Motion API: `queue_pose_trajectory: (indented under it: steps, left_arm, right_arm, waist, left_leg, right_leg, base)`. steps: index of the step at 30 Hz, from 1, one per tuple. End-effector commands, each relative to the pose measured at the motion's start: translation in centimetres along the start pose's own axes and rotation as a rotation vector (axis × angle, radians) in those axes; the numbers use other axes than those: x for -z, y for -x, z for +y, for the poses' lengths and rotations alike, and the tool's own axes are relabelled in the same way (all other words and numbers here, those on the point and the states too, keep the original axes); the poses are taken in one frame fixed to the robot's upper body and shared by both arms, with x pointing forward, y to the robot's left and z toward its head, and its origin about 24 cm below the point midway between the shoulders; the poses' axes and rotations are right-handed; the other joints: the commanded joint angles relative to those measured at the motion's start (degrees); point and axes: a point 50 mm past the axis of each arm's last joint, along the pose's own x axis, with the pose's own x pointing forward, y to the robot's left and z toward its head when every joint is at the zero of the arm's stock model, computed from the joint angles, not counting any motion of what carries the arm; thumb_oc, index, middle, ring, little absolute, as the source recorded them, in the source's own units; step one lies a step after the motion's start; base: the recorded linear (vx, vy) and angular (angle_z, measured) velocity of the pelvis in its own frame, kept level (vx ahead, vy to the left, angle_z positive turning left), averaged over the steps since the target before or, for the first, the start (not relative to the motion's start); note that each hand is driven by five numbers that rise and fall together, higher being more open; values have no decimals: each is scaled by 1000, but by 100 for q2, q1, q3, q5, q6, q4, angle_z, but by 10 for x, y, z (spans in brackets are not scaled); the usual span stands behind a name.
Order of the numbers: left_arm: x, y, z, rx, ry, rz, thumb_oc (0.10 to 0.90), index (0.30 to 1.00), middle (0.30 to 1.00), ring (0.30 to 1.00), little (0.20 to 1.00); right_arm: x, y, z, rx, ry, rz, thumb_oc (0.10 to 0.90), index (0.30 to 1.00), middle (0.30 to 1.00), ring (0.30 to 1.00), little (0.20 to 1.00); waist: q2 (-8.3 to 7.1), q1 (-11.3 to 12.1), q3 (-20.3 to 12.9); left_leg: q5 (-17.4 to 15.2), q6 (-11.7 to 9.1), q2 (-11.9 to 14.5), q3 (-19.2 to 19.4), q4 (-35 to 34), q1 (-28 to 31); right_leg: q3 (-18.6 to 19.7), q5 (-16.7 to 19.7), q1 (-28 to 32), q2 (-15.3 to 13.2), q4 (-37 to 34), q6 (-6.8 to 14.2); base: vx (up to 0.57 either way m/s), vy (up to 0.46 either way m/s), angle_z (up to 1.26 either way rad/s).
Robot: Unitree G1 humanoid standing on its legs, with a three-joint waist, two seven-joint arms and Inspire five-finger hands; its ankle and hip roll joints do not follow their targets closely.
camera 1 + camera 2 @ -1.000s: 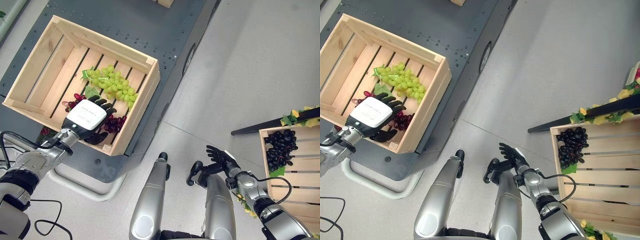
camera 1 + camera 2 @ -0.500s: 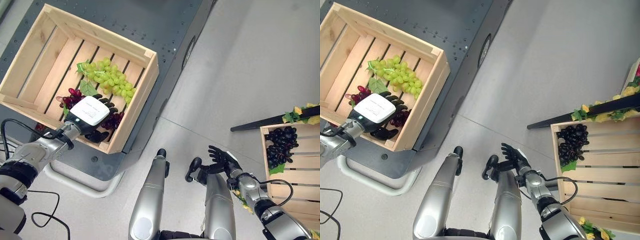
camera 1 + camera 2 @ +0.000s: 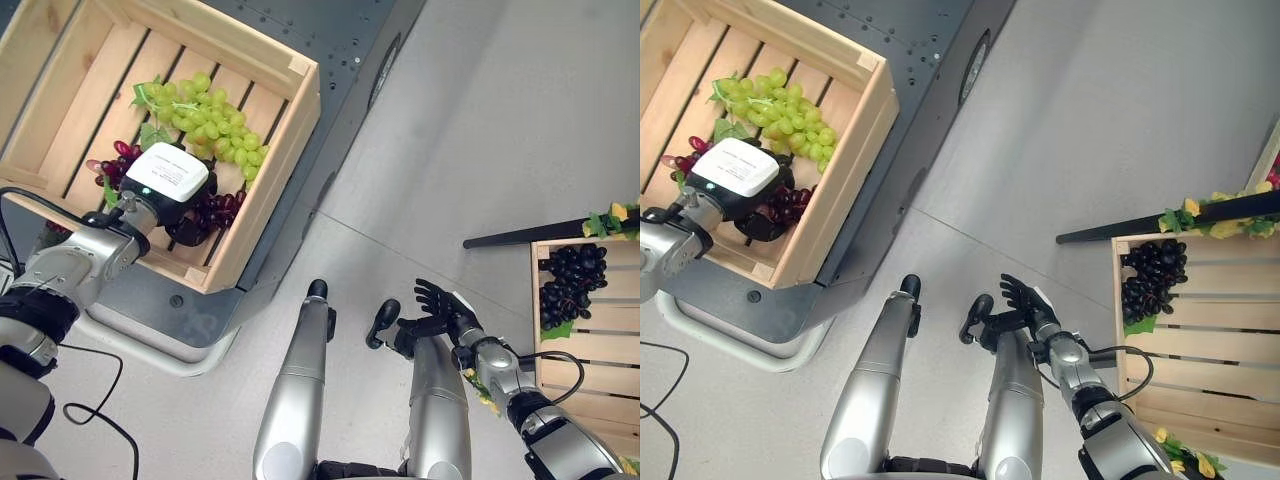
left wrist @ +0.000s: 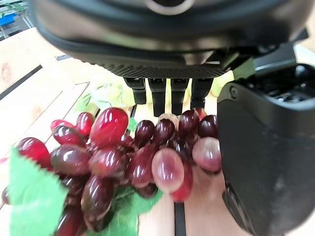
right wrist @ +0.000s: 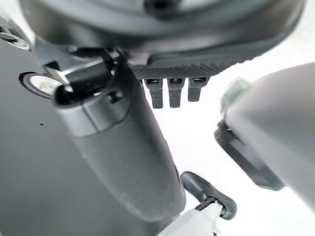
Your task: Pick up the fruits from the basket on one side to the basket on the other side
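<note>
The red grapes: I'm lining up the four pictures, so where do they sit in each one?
Left eye view: red grapes in the left wooden crate, under the left hand.
Right eye view: same crate, upper left, beneath that hand.
Left wrist view: centre, between the fingers and thumb.
Right wrist view: not in it.
Shared landmark: the green grapes beside them.

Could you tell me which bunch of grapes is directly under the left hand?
The red grapes, under the left hand; the green bunch lies beyond, the black bunch in the other crate.
</note>
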Motion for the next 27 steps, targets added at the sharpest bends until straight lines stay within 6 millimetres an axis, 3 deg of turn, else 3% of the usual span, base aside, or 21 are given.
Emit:
queue_pose_trajectory:
  steps: [1, 8, 17, 23, 25, 27]
  left_arm:
    - [45, 17, -5, 71, -29, 221, 400, 300, 300, 300, 300]
    - [23, 13, 1, -34, -14, 44, 400, 300, 300, 300, 300]
    - [16, 14, 10, -82, 26, -42, 400, 300, 300, 300, 300]
    - [37, 29, 1, -217, 368, 172, 400, 300, 300, 300, 300]
    - [41, 36, -9, -252, 459, 230, 400, 300, 300, 300, 300]
    - [46, 58, -39, -335, 661, 360, 400, 300, 300, 300, 300]
  right_arm:
    - [-5, 14, -28, 53, -8, -84, 800, 900, 900, 900, 900]
    - [-5, 13, -23, 60, -35, -94, 800, 900, 900, 900, 900]
    - [1, 17, -23, 69, -45, -85, 800, 900, 900, 900, 900]
    - [5, 20, -21, 57, -66, -85, 800, 900, 900, 900, 900]
    - [6, 21, -18, 51, -80, -89, 800, 900, 900, 900, 900]
    - [7, 22, -7, 30, -93, -94, 800, 900, 900, 900, 900]
  waist:
    - [104, 100, -68]
    - [118, 119, -68]
    - [224, 66, -68]
    - [328, 84, -68]
    - [337, 99, -68]
    - [353, 165, -71]
  left_leg:
    - [36, 401, -195, 322, -607, 391]
    - [11, 367, -221, 331, -664, 596]
    - [-32, 370, -240, 424, -743, 1005]
    - [-36, 387, -284, 493, -924, 1488]
    - [-30, 384, -300, 501, -991, 1625]
    - [-96, 360, -360, 485, -1196, 2064]
  right_leg:
    - [-126, -57, 575, 231, 68, -160]
    - [-137, -73, 776, 205, 21, -139]
    - [-67, -42, 1113, 121, -88, -77]
    - [-41, 1, 1532, 60, -307, -34]
    - [-47, 13, 1658, 43, -384, -20]
    - [-16, -11, 2049, 42, -604, 65]
  base:
    - [-7, -22, -4]
    - [0, 0, 0]
    - [5, 4, -1]
    - [26, 4, -7]
    - [50, -20, -11]
    - [90, -33, -8]
